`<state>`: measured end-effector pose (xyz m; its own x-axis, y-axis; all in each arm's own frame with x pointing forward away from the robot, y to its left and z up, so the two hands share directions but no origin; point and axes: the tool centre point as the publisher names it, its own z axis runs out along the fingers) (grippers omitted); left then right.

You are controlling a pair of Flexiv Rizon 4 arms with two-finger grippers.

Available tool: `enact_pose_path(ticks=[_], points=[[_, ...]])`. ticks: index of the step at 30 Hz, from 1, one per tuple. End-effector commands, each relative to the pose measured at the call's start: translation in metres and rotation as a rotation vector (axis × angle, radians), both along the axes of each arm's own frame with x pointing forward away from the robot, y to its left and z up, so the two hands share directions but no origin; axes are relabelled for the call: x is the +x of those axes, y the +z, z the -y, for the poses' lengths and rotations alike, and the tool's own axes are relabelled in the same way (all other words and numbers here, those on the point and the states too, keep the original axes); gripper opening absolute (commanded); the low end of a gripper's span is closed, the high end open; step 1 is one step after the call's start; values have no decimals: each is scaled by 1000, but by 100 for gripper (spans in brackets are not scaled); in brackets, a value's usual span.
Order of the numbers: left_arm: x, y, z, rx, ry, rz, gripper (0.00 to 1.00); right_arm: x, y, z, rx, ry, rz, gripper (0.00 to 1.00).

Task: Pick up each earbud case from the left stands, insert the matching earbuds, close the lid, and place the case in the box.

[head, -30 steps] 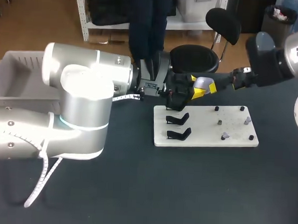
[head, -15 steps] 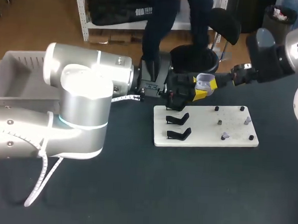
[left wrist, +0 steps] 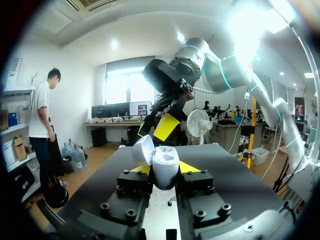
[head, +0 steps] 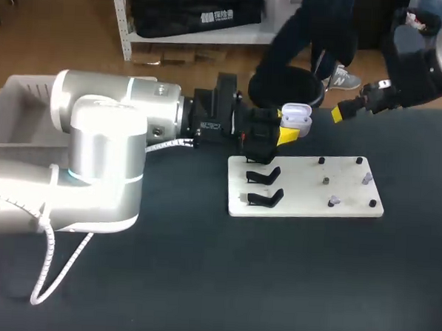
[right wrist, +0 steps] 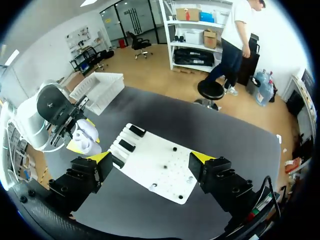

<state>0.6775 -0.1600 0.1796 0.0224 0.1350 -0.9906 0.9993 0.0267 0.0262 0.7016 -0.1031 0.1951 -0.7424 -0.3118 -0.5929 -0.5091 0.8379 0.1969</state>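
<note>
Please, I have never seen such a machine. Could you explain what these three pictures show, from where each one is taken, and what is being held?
These are two robot arms at a dark table. One picture looks down from above; each of the other two comes from a camera on one arm's wrist. The left gripper, with yellow tips, holds a white earbud case with its lid open. The right gripper is open and empty. On the table lies a white board with black stands. A pale box sits at the left.

No readable text, labels, numbers or signs on task items.
</note>
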Motion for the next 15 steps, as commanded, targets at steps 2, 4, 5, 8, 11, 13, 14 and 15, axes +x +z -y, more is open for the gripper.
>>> enact_pose_path(ticks=[2, 4, 5, 8, 11, 13, 14, 15], points=[[-14, 15, -14, -50, 43, 12, 0, -22, -8, 18, -191, -97, 28, 100], [-15, 21, -15, -60, 43, 16, 0, -27, -16, 26, -201, -124, 4, 100], [-15, 22, -15, -63, 48, 19, 0, -29, -21, 30, -223, -138, -12, 100], [-15, 25, -15, -66, 49, 25, 0, -33, -30, 41, -235, -157, -31, 100], [-14, 24, -12, -62, 45, 28, 0, -35, -35, 50, -339, -231, -59, 100], [-12, 24, -11, -62, 44, 29, 0, -35, -35, 50, -339, -231, -59, 100], [-12, 23, -10, -61, 42, 30, 0, -35, -35, 50, -339, -231, -59, 100], [-11, 23, -10, -62, 42, 30, 0, -35, -35, 50, -339, -231, -59, 100]])
